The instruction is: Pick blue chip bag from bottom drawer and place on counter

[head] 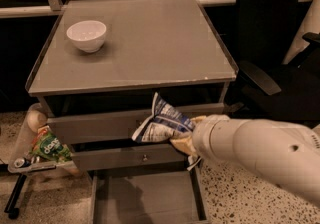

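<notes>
The blue chip bag is crumpled, dark blue with white panels, and hangs in the air in front of the knobbed drawers, just below the counter's front edge. My gripper is shut on the bag's right end, at the tip of my thick white arm coming in from the right. The bottom drawer is pulled out below the bag, with its flat grey floor showing. The counter is the broad grey cabinet top above.
A white bowl stands on the counter's back left. A green snack bag sits on a low stand left of the cabinet. A black office chair stands to the right. Speckled floor surrounds the cabinet.
</notes>
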Controlling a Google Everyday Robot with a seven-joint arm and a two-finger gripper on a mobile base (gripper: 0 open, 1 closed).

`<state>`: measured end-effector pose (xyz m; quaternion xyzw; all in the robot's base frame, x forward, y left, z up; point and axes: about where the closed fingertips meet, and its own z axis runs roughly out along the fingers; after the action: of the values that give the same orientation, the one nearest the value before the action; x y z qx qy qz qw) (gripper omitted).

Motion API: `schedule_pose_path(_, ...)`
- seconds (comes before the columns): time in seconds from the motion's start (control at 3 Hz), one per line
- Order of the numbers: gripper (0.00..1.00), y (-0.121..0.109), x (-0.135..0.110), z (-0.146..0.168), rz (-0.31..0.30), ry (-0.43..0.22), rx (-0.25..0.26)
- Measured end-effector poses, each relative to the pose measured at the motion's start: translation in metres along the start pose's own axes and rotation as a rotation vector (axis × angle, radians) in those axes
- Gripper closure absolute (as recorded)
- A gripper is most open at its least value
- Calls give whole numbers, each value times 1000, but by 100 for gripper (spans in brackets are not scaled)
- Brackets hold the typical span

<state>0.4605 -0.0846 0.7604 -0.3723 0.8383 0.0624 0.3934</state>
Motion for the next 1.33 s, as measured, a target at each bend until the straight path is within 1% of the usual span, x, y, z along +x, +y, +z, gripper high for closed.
schedule_pose_path(0.33,100,-49,-47,-22,-21,-59,81)
schedule_pose_path(0.67,100,-92,-89,-35,-51,-85,142)
schedule_pose_path(1.0,100,-128,-131,-28,-86,-85,168)
schedule_pose_path(1.33,100,-154,-173,-1,-104,-87,149)
